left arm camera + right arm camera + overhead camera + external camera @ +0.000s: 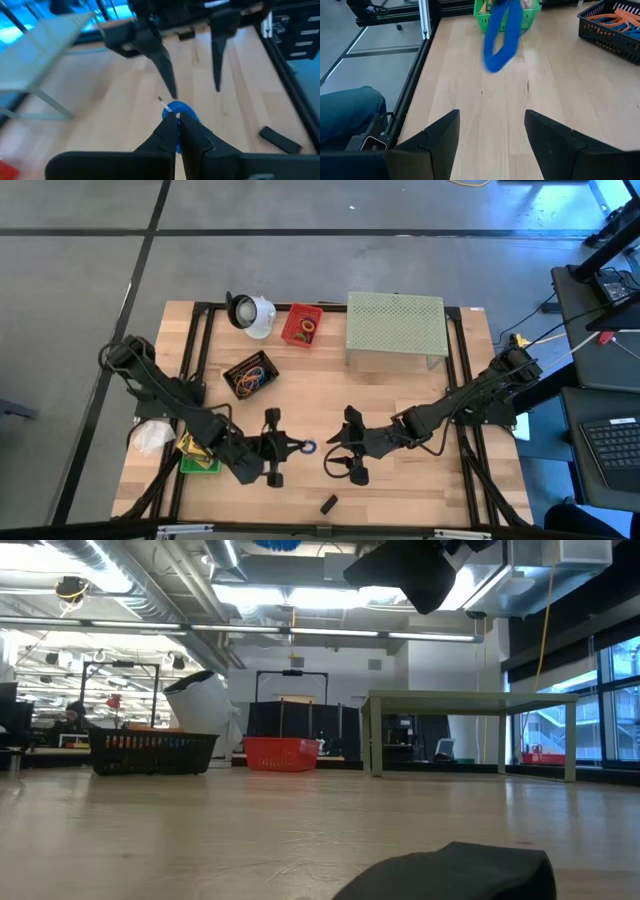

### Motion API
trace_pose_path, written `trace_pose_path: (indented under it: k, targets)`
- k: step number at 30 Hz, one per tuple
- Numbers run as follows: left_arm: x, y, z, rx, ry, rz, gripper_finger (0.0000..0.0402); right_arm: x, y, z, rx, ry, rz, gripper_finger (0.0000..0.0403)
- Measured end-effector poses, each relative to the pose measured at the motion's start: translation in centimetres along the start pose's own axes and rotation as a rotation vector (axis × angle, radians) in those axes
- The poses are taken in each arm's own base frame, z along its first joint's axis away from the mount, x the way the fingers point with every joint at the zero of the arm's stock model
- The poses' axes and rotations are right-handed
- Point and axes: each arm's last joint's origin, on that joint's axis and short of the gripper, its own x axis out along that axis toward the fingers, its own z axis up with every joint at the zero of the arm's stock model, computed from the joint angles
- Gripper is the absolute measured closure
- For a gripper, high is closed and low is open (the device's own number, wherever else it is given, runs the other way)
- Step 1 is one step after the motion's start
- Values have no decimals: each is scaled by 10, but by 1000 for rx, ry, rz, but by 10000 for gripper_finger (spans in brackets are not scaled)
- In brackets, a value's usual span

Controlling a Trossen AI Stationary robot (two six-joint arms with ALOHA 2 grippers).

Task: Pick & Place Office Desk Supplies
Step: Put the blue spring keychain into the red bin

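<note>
Clearly the left gripper (296, 446) is pinched tight on a blue oval clip (308, 447), holding it out over the bare wood toward the middle of the table's near half, apparently to carry it to the red basket. Facing it, the right gripper (334, 450) stands with its fingers spread wide and nothing between them, the clip hanging just ahead of their tips in the right wrist view (500, 37); I judge that no handover is about to happen. Three baskets wait as likely destinations: a green basket (199, 463) by the near left edge under the left arm, a black basket (251, 374) of rubber bands left of centre, a red basket (302, 326) at the far edge. A small black clip (327, 504) lies alone near the near edge.
</note>
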Motion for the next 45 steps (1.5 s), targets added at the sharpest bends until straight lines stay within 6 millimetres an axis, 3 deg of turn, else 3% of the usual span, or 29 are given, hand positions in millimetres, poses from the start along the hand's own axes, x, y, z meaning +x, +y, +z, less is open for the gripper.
trace_pose_path:
  k: [10, 17, 22, 30, 37, 45]
  targets:
    - [-1, 16, 7, 108, -52, 220, 398, 0, 0, 0, 22, 0, 0, 177]
    - [22, 53, 11, 130, -2, 438, 398, 1, -3, 1, 25, -3, -8, 177]
    - [47, 97, 14, 125, 76, 548, 398, 1, -6, 2, 27, -24, -57, 177]
    - [78, 190, 7, 42, 221, 672, 398, 1, -7, 3, 26, -37, -91, 177]
    - [99, 265, -17, -130, 325, 613, 398, 1, -7, 3, 27, -41, -90, 177]
    - [119, 316, -53, -205, 451, 699, 398, 1, -7, 3, 1, -40, -91, 177]
